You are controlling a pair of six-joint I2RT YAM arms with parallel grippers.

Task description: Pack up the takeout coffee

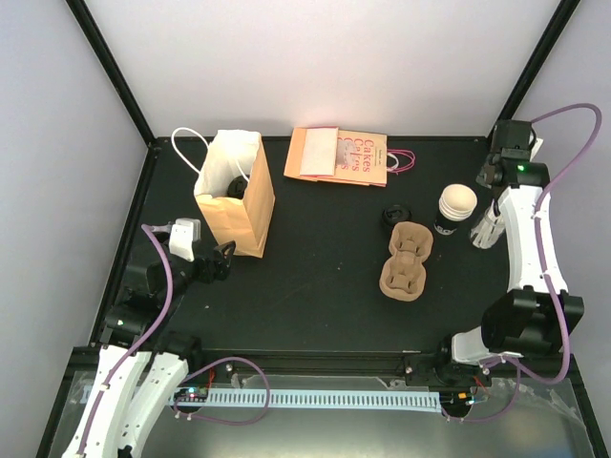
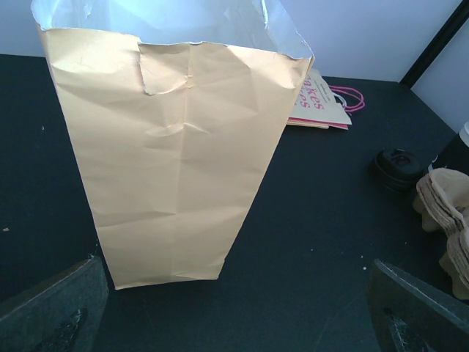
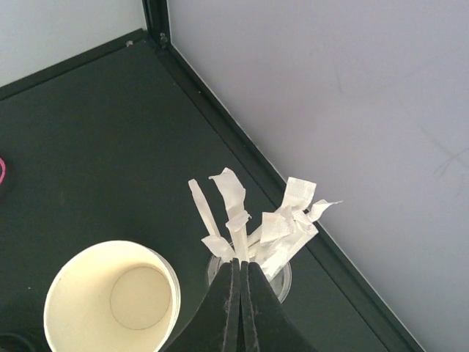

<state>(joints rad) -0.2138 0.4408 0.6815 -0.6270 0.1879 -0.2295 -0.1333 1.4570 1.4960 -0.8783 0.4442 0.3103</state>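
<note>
take the carrier (image 1: 408, 260) as your mark: it lies on the table (image 1: 325, 296), right of the middle in the top view. the cup (image 1: 455, 208) stands upright just right of the carrier's far end. it is uncovered, so its cream inside shows. the lid (image 1: 395, 216) lies flat on the table just left of that same far end, apart from the cup.

your right gripper (image 3: 239, 262) is right of the carrier, just past the cup. its fingers are pressed together, and their tips sit in among the straws (image 3: 256, 220) standing in a clear glass (image 3: 284, 277). you cannot tell from the wrist view whether a straw is pinched between them. the cup's rim is just beside the gripper but not touching it.

your left gripper (image 1: 224, 260) is well left of the carrier. its fingers (image 2: 51, 312) are spread wide with nothing between them, and it faces the creased side of the bag (image 1: 234, 191). the bag stands upright with its mouth open, just beyond the gripper. the flat bag (image 1: 339, 156), printed with red letters, lies beyond the carrier near the back wall.
</note>
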